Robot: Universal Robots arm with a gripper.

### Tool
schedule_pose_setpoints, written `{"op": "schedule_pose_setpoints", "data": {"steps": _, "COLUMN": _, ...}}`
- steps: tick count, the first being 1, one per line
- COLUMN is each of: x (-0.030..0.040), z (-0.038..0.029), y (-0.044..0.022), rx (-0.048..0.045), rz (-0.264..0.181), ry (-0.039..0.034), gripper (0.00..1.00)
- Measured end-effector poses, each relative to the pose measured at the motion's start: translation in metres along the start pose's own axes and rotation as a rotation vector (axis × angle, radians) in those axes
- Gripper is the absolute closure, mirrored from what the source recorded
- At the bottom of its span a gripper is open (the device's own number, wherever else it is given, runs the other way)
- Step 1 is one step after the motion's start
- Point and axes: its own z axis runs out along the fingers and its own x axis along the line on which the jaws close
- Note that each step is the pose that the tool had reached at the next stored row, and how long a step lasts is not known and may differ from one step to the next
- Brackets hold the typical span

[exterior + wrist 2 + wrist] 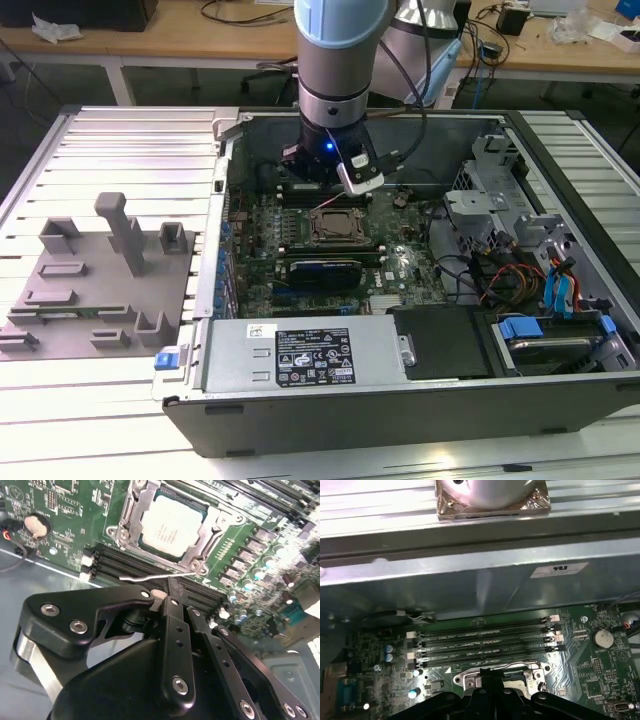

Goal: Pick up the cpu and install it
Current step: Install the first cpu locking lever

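**Chip sits in its socket, just ahead of the end effector**

The cpu lies flat inside the metal socket frame, a little ahead of the end effector and lower down. The end effector is narrow, its fingers pressed together, holding nothing (as far as I can see). A thin wire lever lies between them. The very fingertips are hard to make out.

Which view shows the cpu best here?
The second wrist view: the cpu sits in the socket, pale top unobstructed. In the first wrist view the gripper hides most of it. The exterior view shows the socket from afar; the cpu is hard to make out.
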Motion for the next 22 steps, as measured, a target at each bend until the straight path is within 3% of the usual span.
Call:
{"op": "schedule_pose_setpoints", "data": {"steps": 6, "x": -0.0045, "z": 0.0079, "y": 0.0009, "rx": 0.0006, "rz": 0.027, "ry": -0.007, "gripper": 0.89}}
{"op": "schedule_pose_setpoints", "data": {"steps": 15, "x": -0.0034, "z": 0.0142, "y": 0.0081, "rx": 0.0007, "rz": 0.031, "ry": -0.0081, "gripper": 0.89}}
{"op": "schedule_pose_setpoints", "data": {"steps": 22, "x": -0.0059, "z": 0.0195, "y": 0.0094, "rx": 0.0011, "rz": 0.037, "ry": -0.0095, "gripper": 0.89}}
